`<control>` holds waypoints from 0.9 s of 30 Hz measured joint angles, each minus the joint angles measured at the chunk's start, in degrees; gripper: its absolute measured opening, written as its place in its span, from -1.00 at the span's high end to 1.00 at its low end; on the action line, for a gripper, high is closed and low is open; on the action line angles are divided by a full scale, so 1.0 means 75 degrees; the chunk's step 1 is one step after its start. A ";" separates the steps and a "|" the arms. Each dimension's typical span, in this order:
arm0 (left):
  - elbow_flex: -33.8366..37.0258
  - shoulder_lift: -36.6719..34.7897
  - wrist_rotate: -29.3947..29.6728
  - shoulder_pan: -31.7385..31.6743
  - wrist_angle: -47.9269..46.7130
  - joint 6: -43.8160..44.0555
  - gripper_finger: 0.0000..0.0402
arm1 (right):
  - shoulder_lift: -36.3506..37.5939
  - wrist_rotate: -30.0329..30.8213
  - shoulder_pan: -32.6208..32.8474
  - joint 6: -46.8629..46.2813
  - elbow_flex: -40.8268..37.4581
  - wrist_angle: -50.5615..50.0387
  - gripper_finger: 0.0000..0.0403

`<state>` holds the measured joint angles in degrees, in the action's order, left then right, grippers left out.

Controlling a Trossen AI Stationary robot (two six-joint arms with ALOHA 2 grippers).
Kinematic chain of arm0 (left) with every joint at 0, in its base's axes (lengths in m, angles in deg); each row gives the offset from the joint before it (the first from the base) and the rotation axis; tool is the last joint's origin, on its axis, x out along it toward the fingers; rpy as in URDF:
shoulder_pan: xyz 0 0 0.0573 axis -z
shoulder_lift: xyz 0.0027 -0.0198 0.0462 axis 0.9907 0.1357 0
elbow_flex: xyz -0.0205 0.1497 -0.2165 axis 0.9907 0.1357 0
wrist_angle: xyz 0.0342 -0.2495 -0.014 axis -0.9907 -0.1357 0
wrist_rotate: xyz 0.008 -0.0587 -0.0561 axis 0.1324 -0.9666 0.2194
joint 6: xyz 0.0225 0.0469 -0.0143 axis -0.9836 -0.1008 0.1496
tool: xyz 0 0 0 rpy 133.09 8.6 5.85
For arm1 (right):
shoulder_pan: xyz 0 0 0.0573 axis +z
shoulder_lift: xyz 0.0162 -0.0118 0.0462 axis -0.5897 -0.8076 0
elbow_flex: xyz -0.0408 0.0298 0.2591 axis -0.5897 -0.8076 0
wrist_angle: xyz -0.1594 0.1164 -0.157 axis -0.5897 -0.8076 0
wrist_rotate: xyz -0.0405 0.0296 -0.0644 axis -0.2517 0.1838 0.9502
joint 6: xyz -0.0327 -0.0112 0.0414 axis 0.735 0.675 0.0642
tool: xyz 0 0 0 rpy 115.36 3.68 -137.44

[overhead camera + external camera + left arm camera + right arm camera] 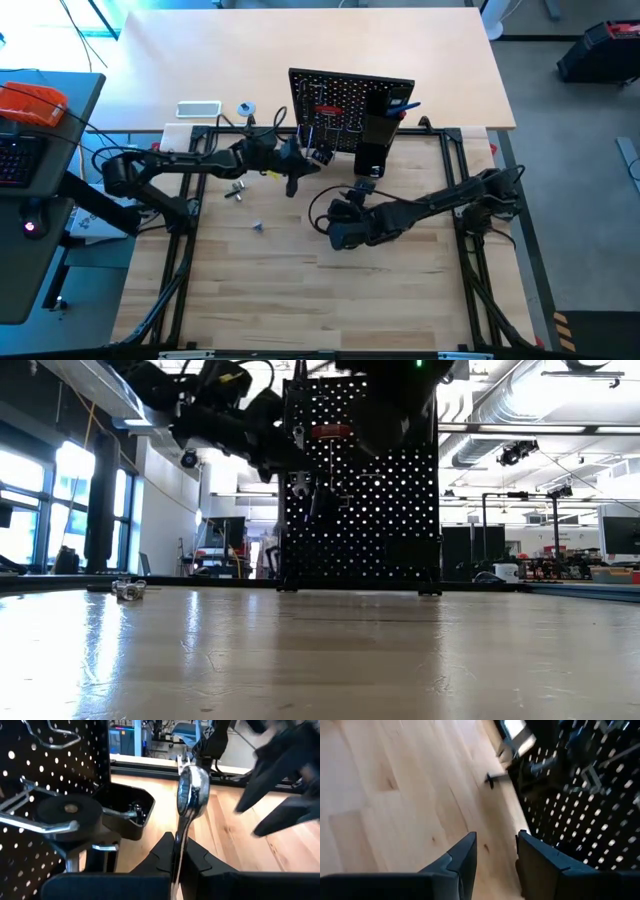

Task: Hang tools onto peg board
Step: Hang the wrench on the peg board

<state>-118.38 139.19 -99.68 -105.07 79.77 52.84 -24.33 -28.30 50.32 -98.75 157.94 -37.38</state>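
I'm seeing the left gripper (179, 862) clamping its fingers on the silver wrench (190, 790) beside the peg board (335, 100). The right gripper (496, 852) is hovering over the bench (300, 280), fingers apart, gripping nothing.

The high view looked straight down on the whole tabletop (300, 290), the peg board (345, 95) standing toward 12 o'clock. The low view sat at tabletop height, facing level across the boards to the peg board (360, 490) and the room behind it. The left wrist view looked close past its own tool (180, 862) along the peg board's face (30, 820). The right wrist view looked down past its tool (495, 855) at the tabletop beside the board. All four shared the peg board.
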 joint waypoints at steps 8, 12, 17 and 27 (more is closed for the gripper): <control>-0.0081 0.0107 0.0021 0.0000 -0.0298 0.0003 1.00 | 0.0044 -0.0220 -0.0264 -0.0035 -0.0751 0.0435 0.33; -0.0084 0.0097 0.0059 0.0000 -0.0417 0.0039 1.00 | 0.0262 -0.0108 -0.0282 -0.0046 -0.1139 0.0706 0.33; -0.0084 0.0096 0.0101 -0.0016 -0.0441 0.0038 1.00 | 0.0847 -0.0140 -0.0282 -0.0235 -0.1865 0.1266 0.33; -0.0078 0.0107 0.0152 -0.0204 -0.0822 0.0600 1.00 | 0.1886 -0.0441 -0.0221 -0.0224 -0.3053 0.2420 0.33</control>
<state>-118.97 139.99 -98.55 -106.60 73.60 57.34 -10.19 -31.61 48.67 -100.44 135.03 -19.23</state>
